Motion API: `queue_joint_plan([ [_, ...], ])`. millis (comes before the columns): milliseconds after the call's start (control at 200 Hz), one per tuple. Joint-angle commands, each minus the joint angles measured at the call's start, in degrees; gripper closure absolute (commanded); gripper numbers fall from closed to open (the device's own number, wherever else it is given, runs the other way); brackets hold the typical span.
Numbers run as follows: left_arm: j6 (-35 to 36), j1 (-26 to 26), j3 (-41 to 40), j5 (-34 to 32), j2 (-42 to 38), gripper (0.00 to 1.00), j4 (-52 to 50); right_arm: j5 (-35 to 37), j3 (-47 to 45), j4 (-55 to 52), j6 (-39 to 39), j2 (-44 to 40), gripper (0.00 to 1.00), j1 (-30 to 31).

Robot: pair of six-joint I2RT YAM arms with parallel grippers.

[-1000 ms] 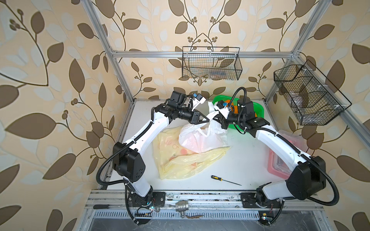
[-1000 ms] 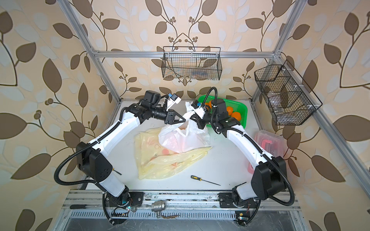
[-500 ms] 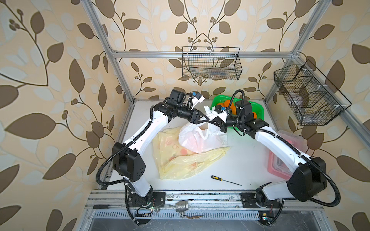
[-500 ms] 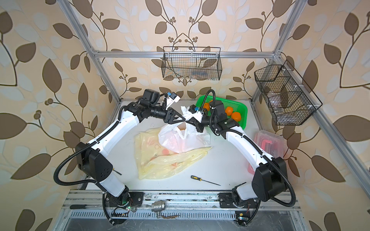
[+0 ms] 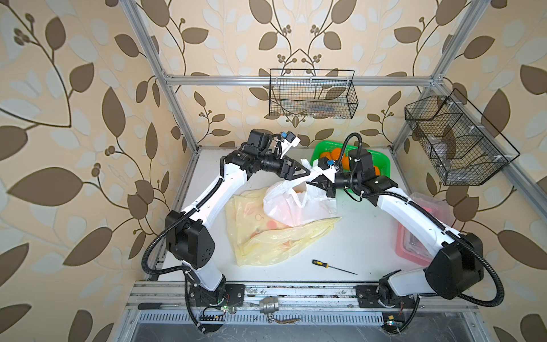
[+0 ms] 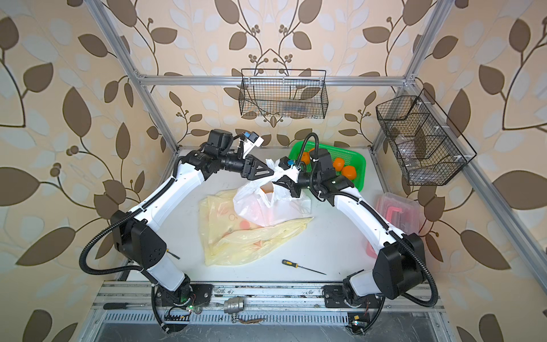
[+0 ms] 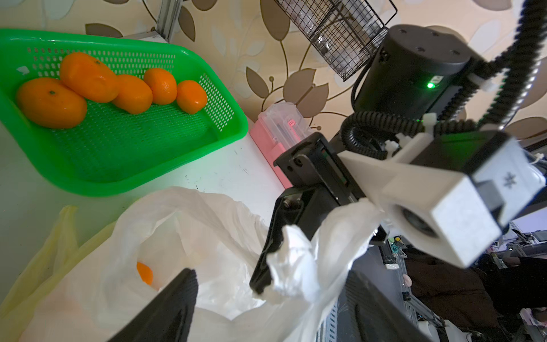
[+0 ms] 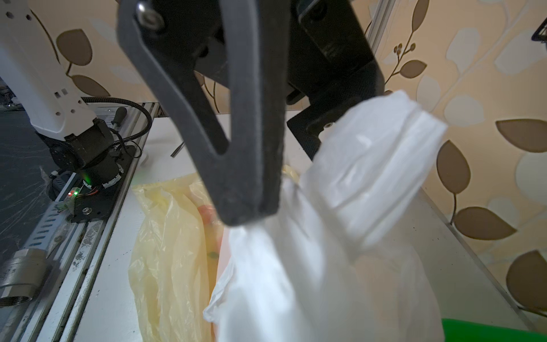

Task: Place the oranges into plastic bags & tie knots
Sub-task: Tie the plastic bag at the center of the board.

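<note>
A translucent white plastic bag (image 5: 291, 207) (image 6: 266, 207) stands open mid-table, and one orange (image 7: 145, 272) shows inside it. It rests on a flat pale yellow plastic bag (image 5: 266, 239) (image 6: 236, 242). My right gripper (image 5: 316, 185) (image 6: 279, 183) is shut on a bunched white handle (image 7: 296, 266) above the bag's mouth. Facing it, my left gripper (image 5: 309, 171) (image 7: 270, 277) is open, its fingers (image 7: 177, 305) wide apart on either side of that plastic. Several more oranges (image 7: 88, 77) (image 6: 343, 168) lie in the green basket. No knot shows.
The green mesh basket (image 5: 381, 160) sits at the back right, behind my right wrist. A clear box with a pink handle (image 5: 414, 237) stands at the right edge. A screwdriver (image 5: 331, 266) lies near the front. Black wire baskets (image 5: 310, 94) (image 5: 453, 139) hang on the walls.
My left gripper's jaws have spread from nearly shut to wide open. The right gripper has drifted a little left and forward with the white handle still pinched.
</note>
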Motion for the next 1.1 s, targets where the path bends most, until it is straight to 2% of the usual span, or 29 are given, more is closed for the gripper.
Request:
queue_joint_plan([
  [0,-1.83,0.02,0.84,4.21,0.39,0.25,4.50,-2.80,0.24,-1.14,-1.90,-0.07,1.00,0.63],
  [95,-2.65,-0.23,0.81,5.64,0.86,0.29,5.53,-2.74,0.74,-1.22,-1.66,0.27,1.00,0.72],
  [210,-2.50,-0.55,0.21,7.03,0.89,0.29,5.64,-2.22,1.07,-0.22,-0.18,0.71,1.00,0.63],
  [330,-1.62,-0.44,-1.21,5.72,-0.18,0.28,5.24,-1.86,0.84,0.75,1.22,0.84,1.00,0.28],
  [560,0.68,0.02,-2.34,4.95,-1.93,0.14,4.24,-1.58,0.82,0.53,1.66,0.97,1.00,0.02],
  [810,6.53,-0.25,-5.79,3.61,-5.00,0.10,5.90,-1.40,1.02,0.40,1.88,1.41,1.00,0.13],
  [945,4.05,0.10,-6.72,1.47,-5.14,0.01,10.90,-1.30,1.05,0.36,1.94,1.49,1.00,0.13],
  [1035,3.27,0.71,-6.27,5.09,-4.46,0.01,12.69,-1.13,1.16,0.27,2.00,1.46,1.00,0.17],
  [1095,3.98,1.06,-5.71,4.40,-4.40,0.01,12.17,-0.99,1.28,0.28,2.15,1.46,1.00,0.19],
])
